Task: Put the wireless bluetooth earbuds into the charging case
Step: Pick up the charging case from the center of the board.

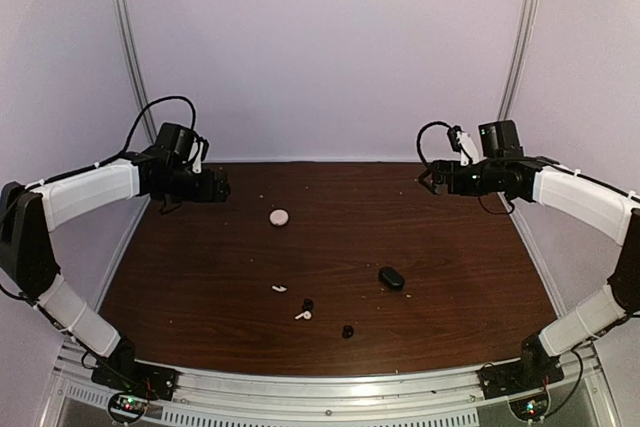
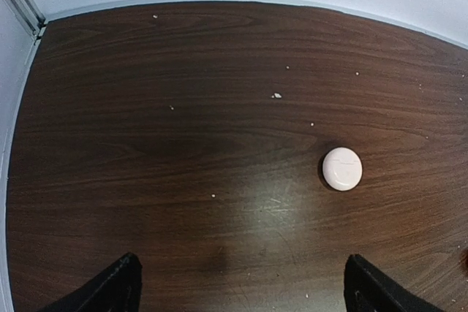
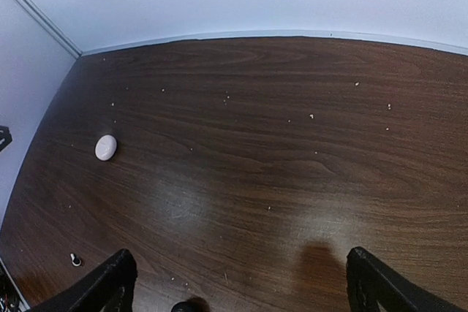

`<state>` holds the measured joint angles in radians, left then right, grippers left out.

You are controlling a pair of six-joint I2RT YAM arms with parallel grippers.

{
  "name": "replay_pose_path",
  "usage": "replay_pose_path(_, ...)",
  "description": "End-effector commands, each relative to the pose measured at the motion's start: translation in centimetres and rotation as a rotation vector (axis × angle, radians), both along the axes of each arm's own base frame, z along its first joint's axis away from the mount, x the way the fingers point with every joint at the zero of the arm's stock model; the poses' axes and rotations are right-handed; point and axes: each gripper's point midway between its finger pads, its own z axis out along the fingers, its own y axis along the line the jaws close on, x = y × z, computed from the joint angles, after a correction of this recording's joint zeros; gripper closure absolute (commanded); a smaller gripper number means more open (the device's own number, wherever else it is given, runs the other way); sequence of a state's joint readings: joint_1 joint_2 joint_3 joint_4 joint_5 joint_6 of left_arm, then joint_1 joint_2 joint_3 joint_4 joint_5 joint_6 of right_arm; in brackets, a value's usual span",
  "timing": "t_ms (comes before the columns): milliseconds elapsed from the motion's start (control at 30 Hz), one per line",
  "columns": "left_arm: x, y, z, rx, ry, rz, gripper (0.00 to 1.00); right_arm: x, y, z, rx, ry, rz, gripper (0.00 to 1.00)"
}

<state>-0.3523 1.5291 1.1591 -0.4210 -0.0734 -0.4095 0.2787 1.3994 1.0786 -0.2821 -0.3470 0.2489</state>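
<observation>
The charging case (image 1: 391, 278) is a glossy black pebble lying right of the table's centre. Its dark rim also shows at the bottom edge of the right wrist view, charging case (image 3: 183, 307). Two tiny black earbuds lie nearer the front: one earbud (image 1: 308, 304) and a second earbud (image 1: 347, 331), both apart from the case. My left gripper (image 1: 222, 187) hovers high at the back left, open and empty, left gripper (image 2: 245, 290). Open and empty too, my right gripper (image 1: 428, 182) hangs at the back right, right gripper (image 3: 243, 286). Both are far from the earbuds.
A pale pink round case (image 1: 278, 217) sits behind centre, pink case (image 2: 342, 169), pink case (image 3: 106, 147). Two white stemmed earbuds, one white earbud (image 1: 279, 288) and another white earbud (image 1: 302, 315), lie beside the black ones. White walls enclose the brown table (image 1: 200, 277). Small crumbs dot the wood.
</observation>
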Motion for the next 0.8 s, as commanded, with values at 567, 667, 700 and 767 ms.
replay_pose_path(567,-6.1,-6.3,-3.1,-0.176,0.147,-0.235,0.02,-11.7,2.2,-10.0,-0.174,0.41,0.161,0.0)
replay_pose_path(667,-5.3,-7.4,-3.3,-0.198,0.151,-0.235,0.02,-12.4,1.8,-10.7,-0.232,0.457,0.175,0.0)
replay_pose_path(700,-4.8,-7.8,-3.3,-0.201,0.144,-0.237,0.02,-12.5,1.5,-11.1,-0.259,0.474,0.173,0.0)
replay_pose_path(767,-3.8,-8.5,-3.0,-0.209,0.121,-0.238,0.02,-12.8,1.0,-11.6,-0.309,0.508,0.172,0.0)
